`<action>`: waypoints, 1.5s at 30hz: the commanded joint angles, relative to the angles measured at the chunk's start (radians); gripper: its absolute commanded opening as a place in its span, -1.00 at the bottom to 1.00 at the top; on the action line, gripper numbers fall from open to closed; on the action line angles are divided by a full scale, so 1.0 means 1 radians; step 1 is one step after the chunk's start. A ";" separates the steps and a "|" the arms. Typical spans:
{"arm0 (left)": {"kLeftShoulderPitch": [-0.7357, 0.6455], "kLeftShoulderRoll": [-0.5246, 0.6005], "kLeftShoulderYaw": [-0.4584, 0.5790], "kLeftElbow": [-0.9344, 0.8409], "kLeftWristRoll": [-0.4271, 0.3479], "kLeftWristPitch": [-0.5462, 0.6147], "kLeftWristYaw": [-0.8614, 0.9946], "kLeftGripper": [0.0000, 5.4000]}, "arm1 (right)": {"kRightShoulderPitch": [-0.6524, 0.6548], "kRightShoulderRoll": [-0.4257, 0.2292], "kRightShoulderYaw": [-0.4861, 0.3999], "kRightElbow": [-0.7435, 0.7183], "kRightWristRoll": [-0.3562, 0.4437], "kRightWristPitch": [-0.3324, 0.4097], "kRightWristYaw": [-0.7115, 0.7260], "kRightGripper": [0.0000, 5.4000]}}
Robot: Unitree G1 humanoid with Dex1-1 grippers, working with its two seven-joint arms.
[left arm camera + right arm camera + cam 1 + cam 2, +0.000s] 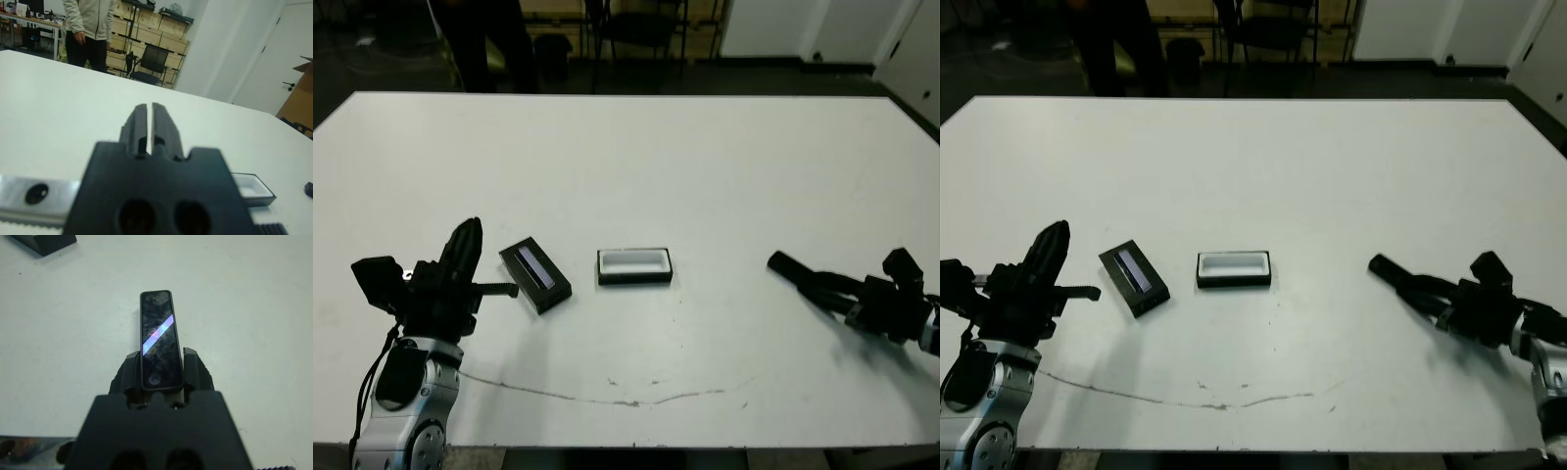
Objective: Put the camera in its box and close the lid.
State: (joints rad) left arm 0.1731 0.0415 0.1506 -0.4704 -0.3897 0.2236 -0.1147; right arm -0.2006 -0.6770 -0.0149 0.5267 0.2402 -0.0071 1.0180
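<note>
The camera (pixel 159 340), a slim black bar with a glossy bluish streak across its face, is clamped between the two fingers of the right gripper (pixel 160 363), its free end projecting beyond the fingertips. In the head views this gripper (pixel 803 277) lies low over the white table (pixel 705 157), well to the right of the box (pixel 634 265), its forearm reaching in from the right edge and its fingers pointing toward the box. The box sits open, its white lining exposed. Just to its left the lid (pixel 535 275) lies flat and askew, purple-grey stripe up. Left of the lid, the left gripper (pixel 460 250) is raised with its fingers pressed nearly together, holding nothing. A person (pixel 88 29) stands beyond the table.
</note>
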 commanded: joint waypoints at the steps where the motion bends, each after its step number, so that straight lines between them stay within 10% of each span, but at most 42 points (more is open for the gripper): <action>1: 0.012 0.008 0.002 0.012 0.006 0.011 0.004 -1.00 | 0.092 0.030 0.103 0.079 -0.111 0.075 -0.026 -0.73; 12: 0.013 0.010 0.003 0.013 0.007 0.015 0.006 -1.00 | -0.024 0.060 0.090 0.323 -0.094 -0.067 -0.016 -0.73; 20: 0.014 0.006 0.000 0.010 0.007 0.020 0.013 -1.00 | -0.017 0.032 0.035 0.118 -0.046 -0.164 0.007 -0.74; 33: 0.014 0.004 -0.003 0.007 0.007 0.023 0.018 -1.00 | -0.142 0.027 0.052 -0.288 0.029 0.206 0.016 -0.76; 45: 0.013 0.008 -0.007 0.003 0.018 0.026 0.019 -1.00 | -0.395 0.101 0.227 -0.342 0.021 0.308 0.191 -0.76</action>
State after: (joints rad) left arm 0.1751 0.0405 0.1428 -0.4743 -0.3775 0.2325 -0.1006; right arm -0.5777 -0.5812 0.1909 0.1799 0.2659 0.2851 1.1933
